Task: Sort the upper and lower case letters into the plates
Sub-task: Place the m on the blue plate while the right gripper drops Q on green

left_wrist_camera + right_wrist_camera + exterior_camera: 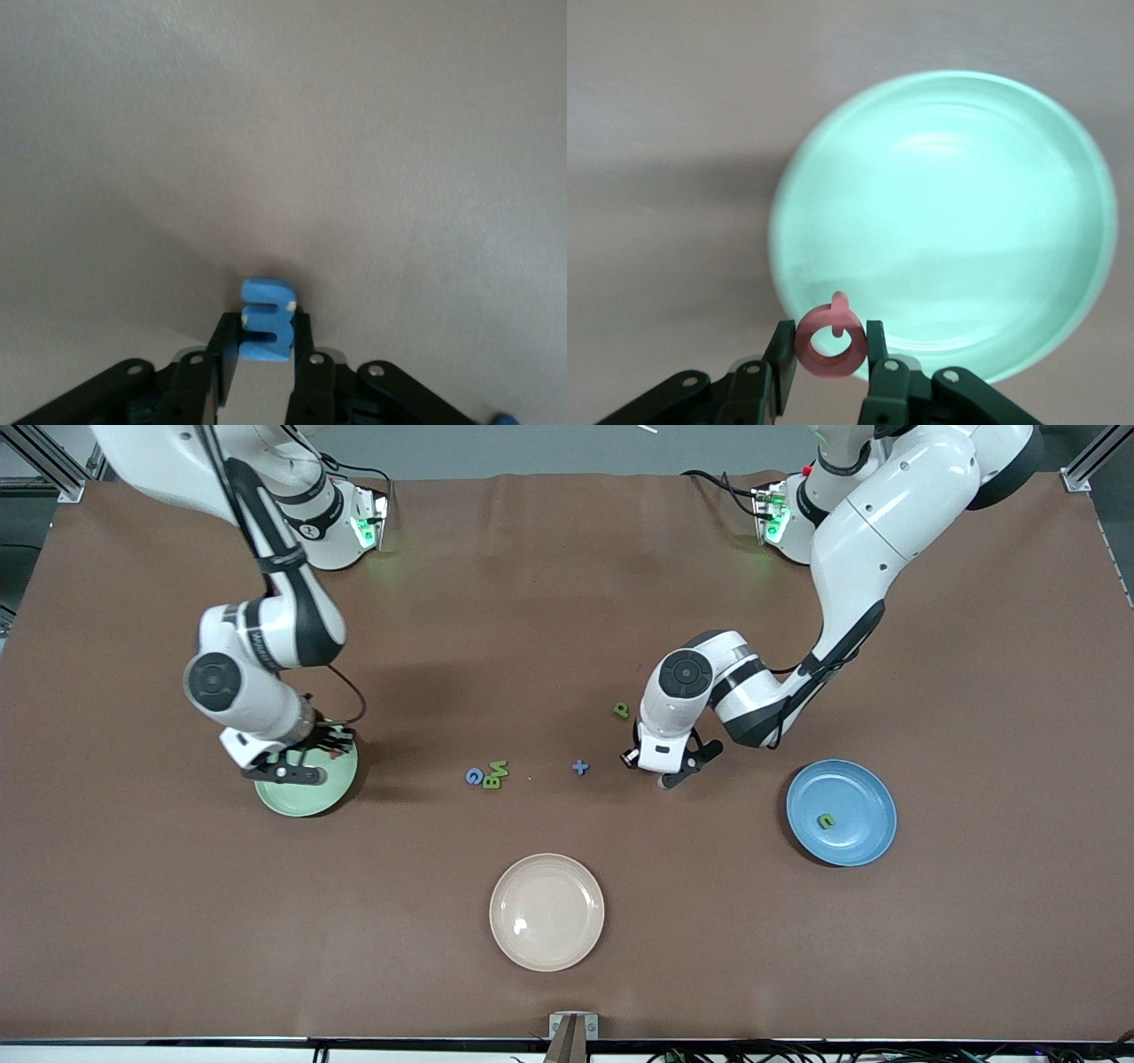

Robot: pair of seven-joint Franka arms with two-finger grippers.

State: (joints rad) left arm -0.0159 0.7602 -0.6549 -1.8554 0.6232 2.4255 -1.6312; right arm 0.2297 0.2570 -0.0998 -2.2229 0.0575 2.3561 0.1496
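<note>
- The left end effector [261, 354], low over the brown counter [567, 646], is clenched on a small blue foam letter [267, 320], which lies flat between its fingers.
- The round blue plate [842, 812], holding a small green letter [826, 821], lies near it toward the left arm's end.
- The right end effector [830, 359] grasps a pink ring-shaped foam letter [829, 339] over the rim of the round pale green plate [948, 221], its short stub pointing toward the plate's middle.
</note>
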